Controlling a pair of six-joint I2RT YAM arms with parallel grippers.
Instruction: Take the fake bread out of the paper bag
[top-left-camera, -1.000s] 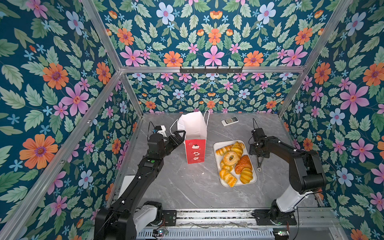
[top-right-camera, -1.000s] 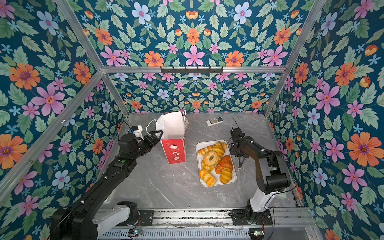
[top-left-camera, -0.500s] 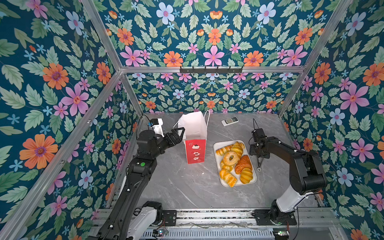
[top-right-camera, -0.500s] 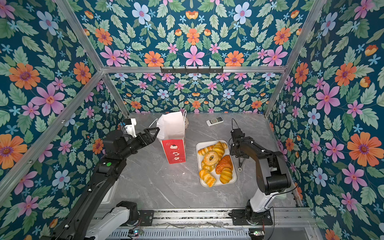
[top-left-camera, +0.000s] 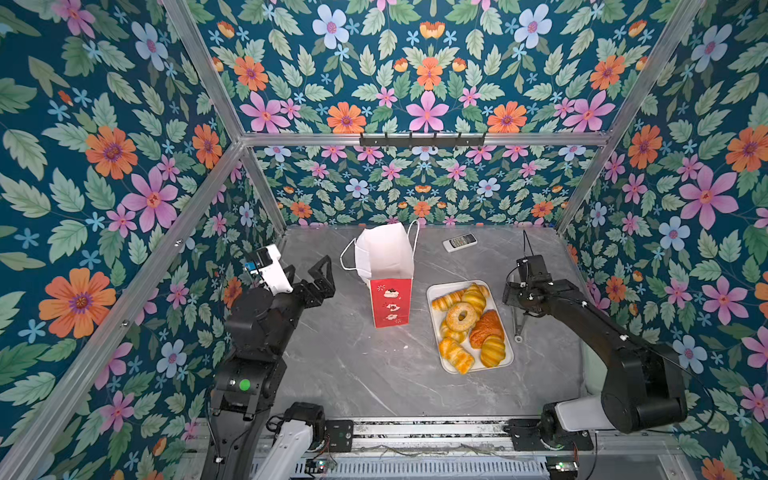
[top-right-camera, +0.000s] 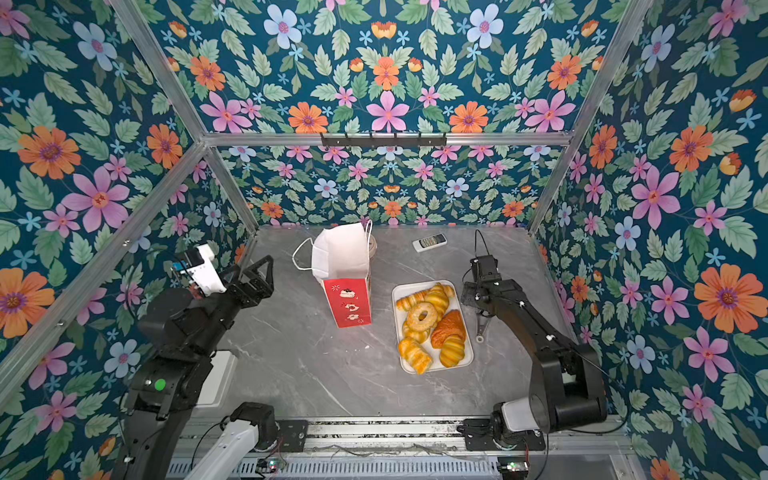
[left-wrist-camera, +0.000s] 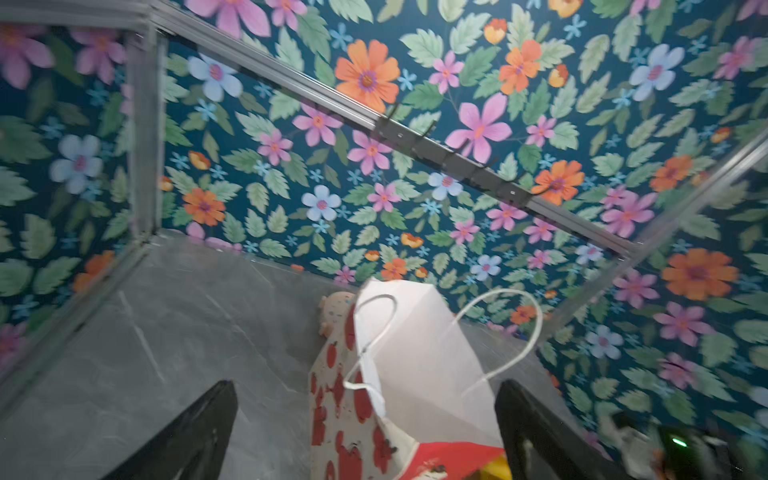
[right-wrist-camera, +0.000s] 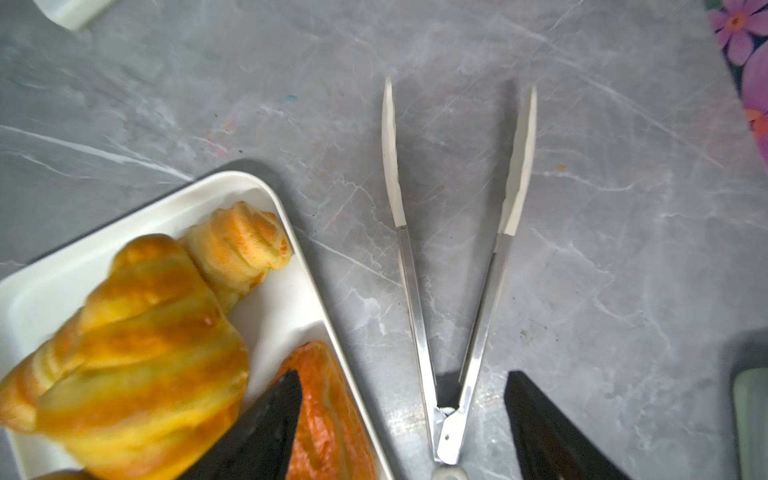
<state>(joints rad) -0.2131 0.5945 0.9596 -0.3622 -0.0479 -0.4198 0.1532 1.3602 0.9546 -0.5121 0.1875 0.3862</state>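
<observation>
- While the paper bag (top-left-camera: 386, 259) stands upright mid-table, the fake bread (top-left-camera: 487, 330) lies outside it, heaped in a white tray (right-wrist-camera: 54, 278) just to the bag's right. A ring doughnut (top-left-camera: 451, 318) rests on top of croissants and rolls.
- No view shows the bottom of the bag, so I cannot tell whether anything is inside.
- A narrow strip of grey table separates bag and tray. A wider stretch lies between the bag and the left gripper (top-left-camera: 311, 272), and another between the tray and the front rail.
- The left gripper hangs to the bag's left, jaws spread wide and grasping nothing.
- Metal tongs (right-wrist-camera: 413, 291) lie flat on the table between the tray's right rim and the right wall.
- The right gripper (right-wrist-camera: 403, 372) hovers over the tongs' hinge end. Its fingers are parted, one on each side and clear of the metal.
- A remote (top-left-camera: 459, 242) lies near the back wall.
- The left wrist view shows the bag's red-patterned side and a pale speckled object (left-wrist-camera: 336, 305) behind it.
- Only the right wrist view shows the tongs' white tips spread apart.
</observation>
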